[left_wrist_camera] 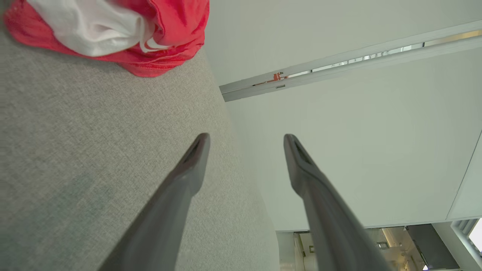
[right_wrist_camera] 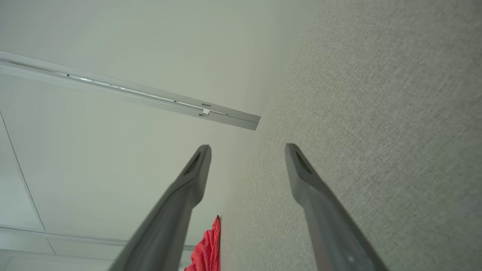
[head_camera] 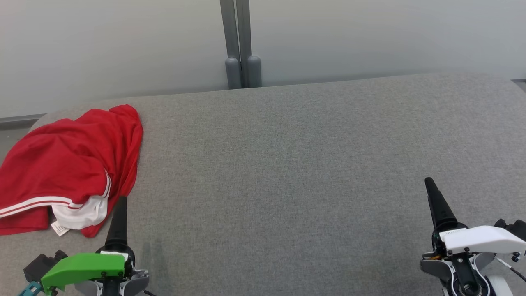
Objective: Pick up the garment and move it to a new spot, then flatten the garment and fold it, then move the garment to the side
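Note:
The garment (head_camera: 68, 164) is a crumpled red piece with white stripes, a white lining and a small label, lying at the far left of the grey padded table (head_camera: 287, 164). In the left wrist view the garment (left_wrist_camera: 113, 34) sits at the top left, and a red sliver of the garment (right_wrist_camera: 207, 248) shows low in the right wrist view. My left gripper (head_camera: 119, 209) stands at the lower left, its tip just beside the garment's near edge; its fingers (left_wrist_camera: 188, 169) are spread with nothing between them. My right gripper (head_camera: 435, 197) stands open at the lower right, far from the cloth.
A pale wall runs behind the table, with a grey post (head_camera: 240, 45) at its middle. The table's far edge curves down at the left corner near the garment. Bare grey fabric stretches between the two grippers.

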`<state>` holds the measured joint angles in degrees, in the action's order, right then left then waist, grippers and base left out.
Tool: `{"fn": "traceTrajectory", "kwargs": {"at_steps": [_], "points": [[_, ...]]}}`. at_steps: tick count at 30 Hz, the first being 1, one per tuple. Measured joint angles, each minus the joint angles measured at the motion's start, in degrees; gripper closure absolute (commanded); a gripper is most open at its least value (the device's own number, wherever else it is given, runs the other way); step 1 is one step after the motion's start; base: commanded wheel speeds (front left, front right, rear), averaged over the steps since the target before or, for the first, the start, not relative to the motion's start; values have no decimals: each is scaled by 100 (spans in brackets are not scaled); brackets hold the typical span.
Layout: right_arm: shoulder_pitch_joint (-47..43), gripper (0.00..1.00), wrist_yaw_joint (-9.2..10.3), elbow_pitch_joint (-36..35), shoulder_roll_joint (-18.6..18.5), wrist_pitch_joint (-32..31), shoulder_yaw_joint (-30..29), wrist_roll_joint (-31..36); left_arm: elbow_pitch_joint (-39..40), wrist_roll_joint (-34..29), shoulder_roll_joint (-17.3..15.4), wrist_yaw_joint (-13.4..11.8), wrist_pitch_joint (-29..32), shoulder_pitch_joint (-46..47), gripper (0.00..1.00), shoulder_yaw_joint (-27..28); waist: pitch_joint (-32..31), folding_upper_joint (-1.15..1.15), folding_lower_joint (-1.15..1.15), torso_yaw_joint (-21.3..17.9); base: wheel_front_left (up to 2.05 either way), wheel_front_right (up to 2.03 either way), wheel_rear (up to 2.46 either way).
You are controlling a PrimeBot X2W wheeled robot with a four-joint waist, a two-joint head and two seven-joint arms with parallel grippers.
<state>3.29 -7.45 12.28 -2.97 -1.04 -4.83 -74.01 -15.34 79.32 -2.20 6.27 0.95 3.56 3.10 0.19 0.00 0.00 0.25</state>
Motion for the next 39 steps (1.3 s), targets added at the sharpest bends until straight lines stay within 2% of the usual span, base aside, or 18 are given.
{"fn": "traceTrajectory", "kwargs": {"at_steps": [20,27,39], "points": [[-116,0,0,-379,-296,425,271,2254,37,-2618,-4,-438,-421,-96,0,-320,-28,0,0,46,0,0,0],[-174,0,0,-416,-337,563,345,2851,40,-3338,-15,-578,-563,-118,0,-370,-39,0,0,57,0,0,0],[-204,0,-1,-361,-412,772,402,3702,74,-4222,-29,-687,-759,-183,0,-453,-31,0,0,69,0,0,0]]}}
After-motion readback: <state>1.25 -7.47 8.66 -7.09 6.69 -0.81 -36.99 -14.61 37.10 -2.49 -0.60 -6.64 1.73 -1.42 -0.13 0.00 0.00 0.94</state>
